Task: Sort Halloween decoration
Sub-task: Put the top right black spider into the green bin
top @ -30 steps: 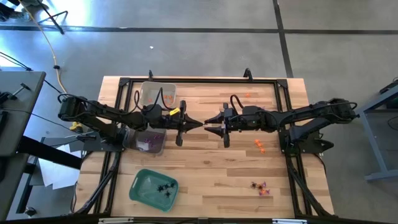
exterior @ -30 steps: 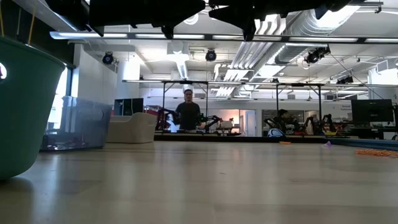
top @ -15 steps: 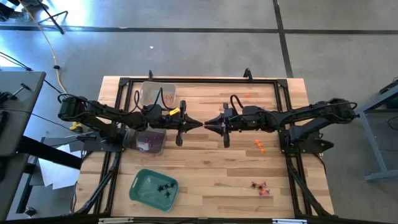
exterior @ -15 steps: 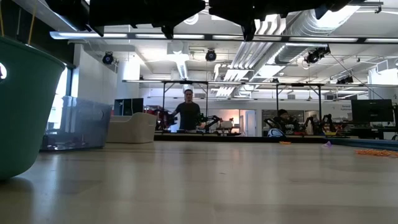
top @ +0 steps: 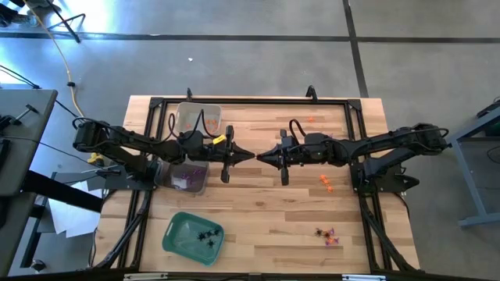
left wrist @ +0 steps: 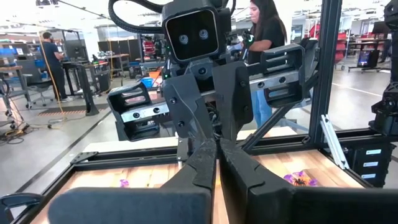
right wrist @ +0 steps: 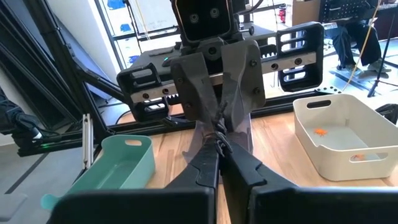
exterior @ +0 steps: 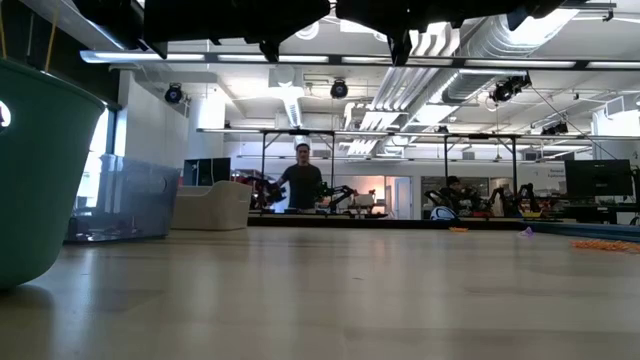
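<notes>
Wooden table [top: 258,211], seen from above, with items listed from its near edge to its far edge. Near edge, left: green tray [top: 193,237] holding black spider trinkets [top: 208,235]. Near edge, right: small cluster of mixed trinkets [top: 327,234], orange, purple and black, lying loose on the wood. Further in, right of centre: orange trinkets [top: 326,183] loose on the table, just below the right arm. Middle band: left gripper [top: 251,156] and right gripper [top: 261,157], both raised above the table and pointed tip to tip at the centre, tips meeting or nearly so. Left gripper has its fingers pressed together; nothing can be seen held between them. Right gripper likewise has its fingers drawn together, with no trinket visible in them. Middle band, left, partly under the left arm: clear tray [top: 183,176] with purple trinkets [top: 184,182] inside. Far side, left: white tray [top: 197,119] containing orange pieces [top: 192,126]. Far side, right of centre: a few more orange trinkets [top: 311,119] loose near the black frame rail. Beyond the table, in the low view: a person [exterior: 302,180] standing in the room.
</notes>
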Robot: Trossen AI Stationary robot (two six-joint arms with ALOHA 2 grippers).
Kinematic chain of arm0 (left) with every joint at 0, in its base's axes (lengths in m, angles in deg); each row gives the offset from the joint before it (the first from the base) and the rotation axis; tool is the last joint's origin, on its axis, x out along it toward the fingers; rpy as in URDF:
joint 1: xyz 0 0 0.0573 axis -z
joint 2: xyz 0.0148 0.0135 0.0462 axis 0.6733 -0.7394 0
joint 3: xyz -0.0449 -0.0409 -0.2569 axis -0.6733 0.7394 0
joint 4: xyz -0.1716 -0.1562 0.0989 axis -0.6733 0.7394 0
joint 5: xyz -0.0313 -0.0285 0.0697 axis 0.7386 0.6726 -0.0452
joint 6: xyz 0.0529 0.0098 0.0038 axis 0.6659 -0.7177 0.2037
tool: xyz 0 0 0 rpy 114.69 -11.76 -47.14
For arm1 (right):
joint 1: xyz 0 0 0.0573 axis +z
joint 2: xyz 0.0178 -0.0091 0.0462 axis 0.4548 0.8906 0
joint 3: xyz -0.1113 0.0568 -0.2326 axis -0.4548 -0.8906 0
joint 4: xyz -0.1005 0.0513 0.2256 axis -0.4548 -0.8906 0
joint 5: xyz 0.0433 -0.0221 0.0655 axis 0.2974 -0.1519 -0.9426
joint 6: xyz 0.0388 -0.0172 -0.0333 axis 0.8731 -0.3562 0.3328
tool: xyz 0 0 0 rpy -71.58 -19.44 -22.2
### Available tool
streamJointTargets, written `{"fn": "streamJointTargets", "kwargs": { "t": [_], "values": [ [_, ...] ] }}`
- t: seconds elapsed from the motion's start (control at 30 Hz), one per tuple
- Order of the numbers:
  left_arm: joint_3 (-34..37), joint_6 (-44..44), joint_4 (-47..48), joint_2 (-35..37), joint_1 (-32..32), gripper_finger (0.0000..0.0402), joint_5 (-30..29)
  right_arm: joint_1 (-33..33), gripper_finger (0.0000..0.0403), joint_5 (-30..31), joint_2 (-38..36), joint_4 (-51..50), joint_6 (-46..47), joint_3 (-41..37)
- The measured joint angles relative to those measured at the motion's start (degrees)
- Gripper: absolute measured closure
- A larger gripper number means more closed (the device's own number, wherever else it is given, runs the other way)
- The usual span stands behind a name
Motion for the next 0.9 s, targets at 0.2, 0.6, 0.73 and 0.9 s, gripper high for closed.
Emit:
{"fn": "streamJointTargets", "kwargs": {
  "t": [0.2, 0.6, 0.73, 0.9],
  "values": [
    [0.0, 0.1, 0.0, 0.0, 0.3, 0.0359, 0.0, 0.0, 0.0401, 0.0, 0.0, 0.0, 0.0, 0.0],
    [0.0, 3.3, -2.0, 0.0, 1.6, 0.0248, -0.3, 0.0, 0.0402, 0.0, 0.0, 0.2, 0.3, 0.0],
    [0.0, 3.2, -3.1, 0.0, 1.5, 0.0224, -0.6, 0.0, 0.0402, 0.0, 0.0, 0.3, 0.4, 0.0],
    [0.0, 3.1, -3.3, -0.3, 1.5, 0.0212, -1.5, 0.0, 0.0403, 0.0, 0.0, 2.2, 0.1, 0.0]
  ]
}}
